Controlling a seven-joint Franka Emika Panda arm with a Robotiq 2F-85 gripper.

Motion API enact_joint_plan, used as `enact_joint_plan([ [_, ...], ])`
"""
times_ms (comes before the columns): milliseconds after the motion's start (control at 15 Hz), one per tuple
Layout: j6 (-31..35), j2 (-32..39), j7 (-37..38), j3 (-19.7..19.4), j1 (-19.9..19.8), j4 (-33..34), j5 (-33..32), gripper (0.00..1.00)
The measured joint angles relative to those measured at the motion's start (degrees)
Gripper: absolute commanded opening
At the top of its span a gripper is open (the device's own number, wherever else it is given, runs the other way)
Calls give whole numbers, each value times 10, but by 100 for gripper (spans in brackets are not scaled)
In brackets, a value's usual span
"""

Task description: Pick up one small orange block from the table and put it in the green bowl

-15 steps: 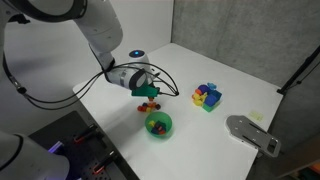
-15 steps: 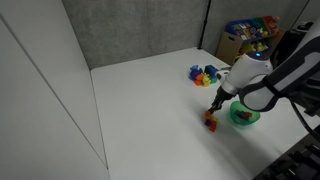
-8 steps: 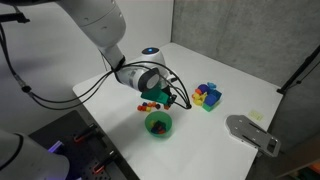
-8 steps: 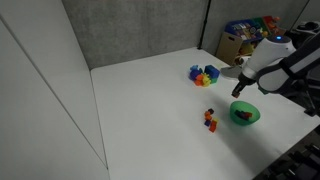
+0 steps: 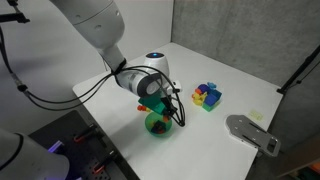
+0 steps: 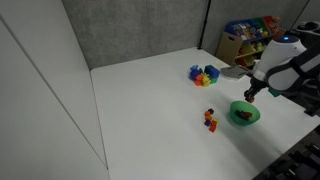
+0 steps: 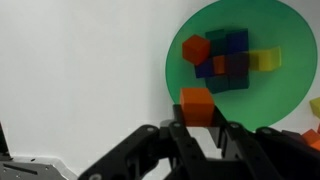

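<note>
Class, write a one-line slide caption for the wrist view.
Pincer grips an orange block over the green bowl's rim; coloured blocks lie inside.

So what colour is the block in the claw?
Orange; the block in the claw shows best in the wrist view.

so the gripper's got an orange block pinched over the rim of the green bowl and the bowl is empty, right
Not quite: the bowl is not empty. The wrist view shows the green bowl holding several blocks, a loose orange block beside blue, purple and yellow ones. The rest stands: the gripper has the held orange block pinched over the bowl's rim.
</note>
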Motion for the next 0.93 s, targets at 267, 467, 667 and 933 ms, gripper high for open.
enact_joint_plan([
  [267,0,-4,1,8,0,-18,0,85],
  [467,-3,-21,1,11,0,-26,0,100],
  [667,-28,-61,5,11,0,-35,0,100],
  [933,-107,-135,7,33,-14,-47,12,100],
])
